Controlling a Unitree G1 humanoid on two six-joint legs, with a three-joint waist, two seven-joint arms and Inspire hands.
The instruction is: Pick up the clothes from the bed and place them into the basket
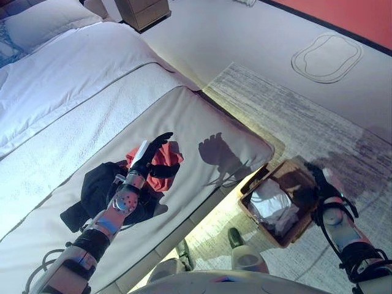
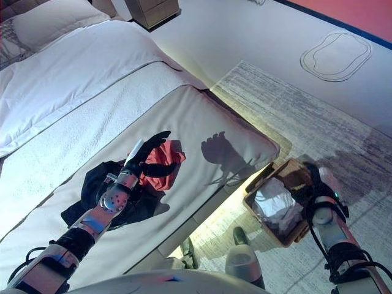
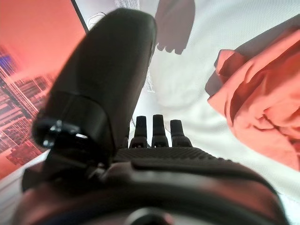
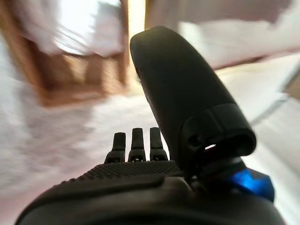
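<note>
A red garment (image 1: 164,160) lies crumpled on the foot of the bed (image 1: 202,122), beside a black garment (image 1: 98,190). My left hand (image 1: 150,158) hovers just above the red garment with fingers straight and open, holding nothing. In the left wrist view the red garment (image 3: 262,117) lies past the open fingers (image 3: 158,129). A brown basket (image 1: 269,205) stands on the floor by the bed's foot, with white cloth (image 1: 269,205) inside. My right hand (image 1: 321,184) is open beside the basket's far rim, empty. The right wrist view shows the basket (image 4: 79,70) past the fingers.
A grey rug (image 1: 294,122) covers the floor under the basket. A wooden nightstand (image 1: 142,11) stands by the head of the bed, and pillows (image 1: 43,24) lie at the far left. An oval outline (image 1: 326,57) marks the floor at the far right.
</note>
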